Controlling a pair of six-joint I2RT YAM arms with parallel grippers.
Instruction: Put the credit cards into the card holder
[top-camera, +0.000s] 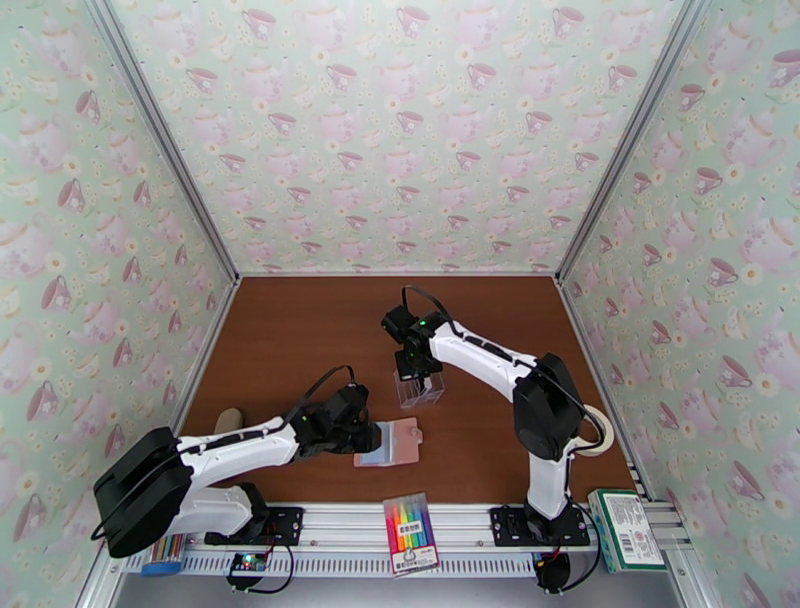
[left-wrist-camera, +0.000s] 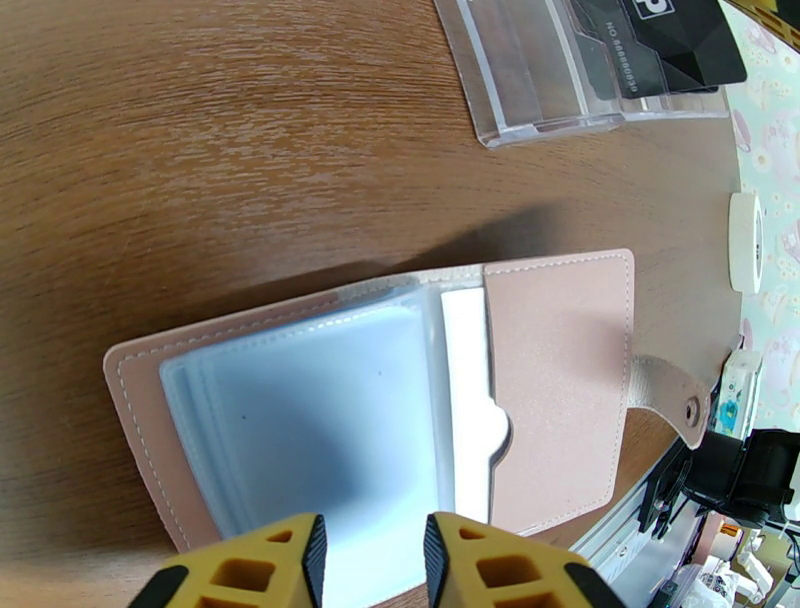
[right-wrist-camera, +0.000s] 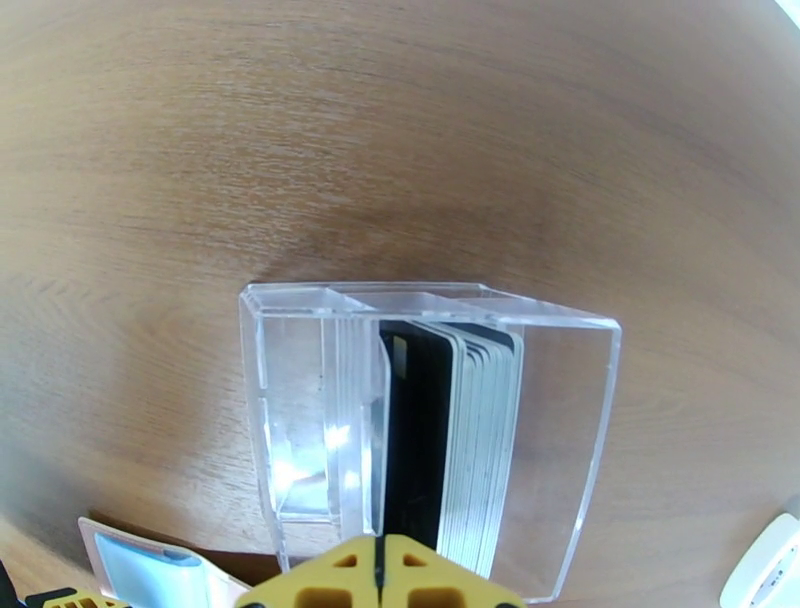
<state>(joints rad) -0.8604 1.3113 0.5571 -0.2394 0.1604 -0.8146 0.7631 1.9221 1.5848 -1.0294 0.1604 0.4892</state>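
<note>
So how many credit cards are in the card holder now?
0 visible: the open card holder shows none; the credit cards stand in the clear box. Frosted sleeves may hide one.

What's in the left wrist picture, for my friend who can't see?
A pink wallet lies open on the brown table, blue-grey sleeves showing. The left hand pokes in at the bottom edge, yellow fingers slightly apart. A clear box with black cards sits top right.

card holder (left-wrist-camera: 560, 390) near edge cropped, cards (right-wrist-camera: 412, 430) part-hidden
</note>
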